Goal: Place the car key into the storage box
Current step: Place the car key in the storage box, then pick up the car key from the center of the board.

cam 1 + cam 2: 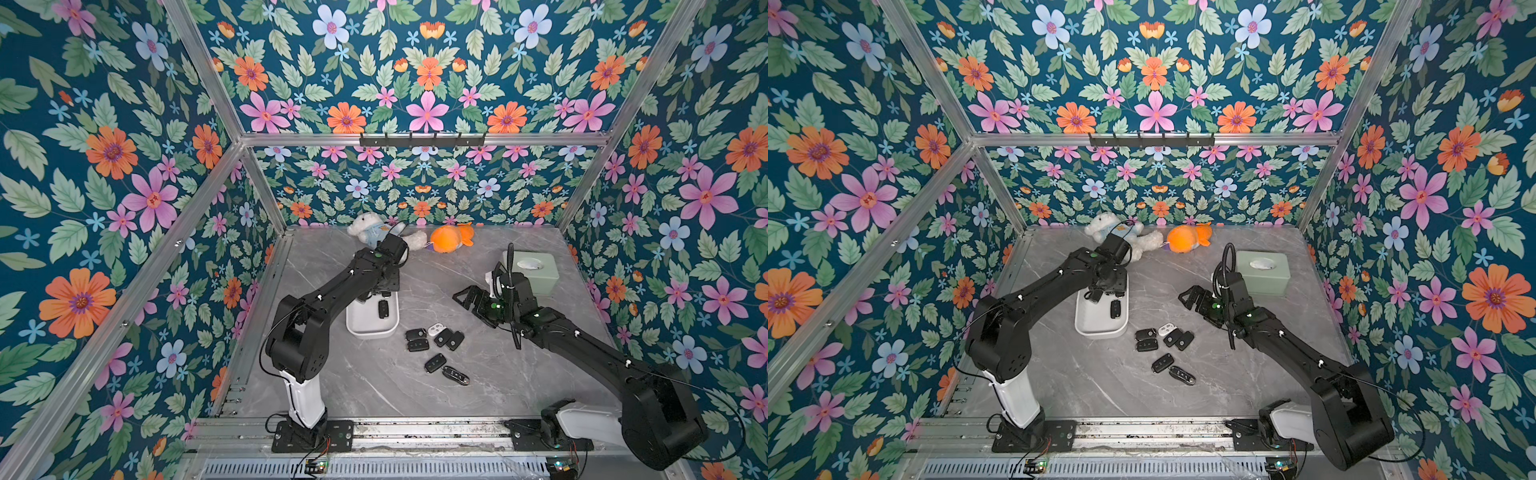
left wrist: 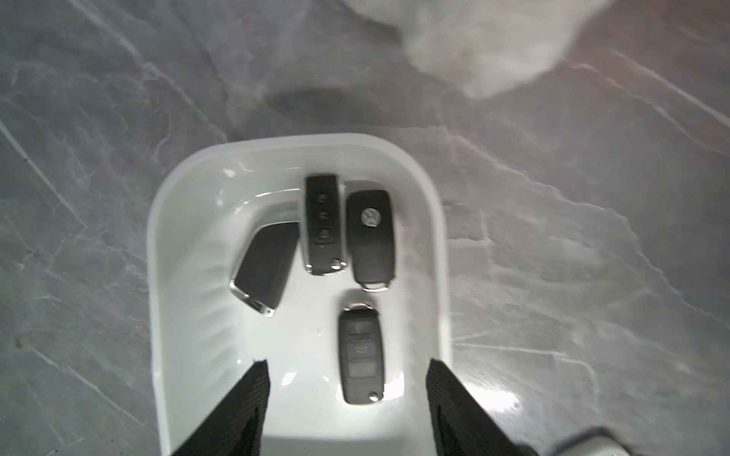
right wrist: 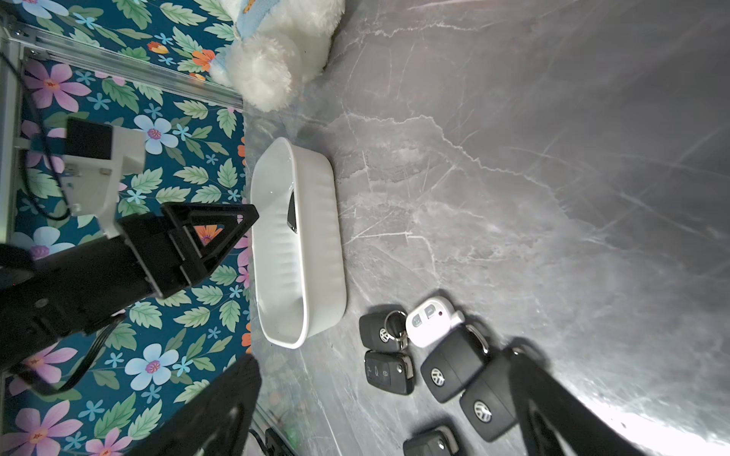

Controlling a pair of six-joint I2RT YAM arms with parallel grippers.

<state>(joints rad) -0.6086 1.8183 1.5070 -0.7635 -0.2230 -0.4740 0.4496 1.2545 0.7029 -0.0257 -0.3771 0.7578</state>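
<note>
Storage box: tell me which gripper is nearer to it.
Left. The left gripper hangs open directly over the storage box, above the keys lying in it. The right gripper is off to the box's side, open, near the loose keys.

Stereo overhead; wrist cams prob. near box (image 2: 156, 276)

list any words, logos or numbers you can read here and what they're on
"VW", round emblem: ringed black key, second black key and third black key, all on the table.
Round emblem on the badge-up key in the storage box: too blurred to read.
Buttons on the white remote and the nearest boxed key: symbols only, no words.
No other text or numbers.
</note>
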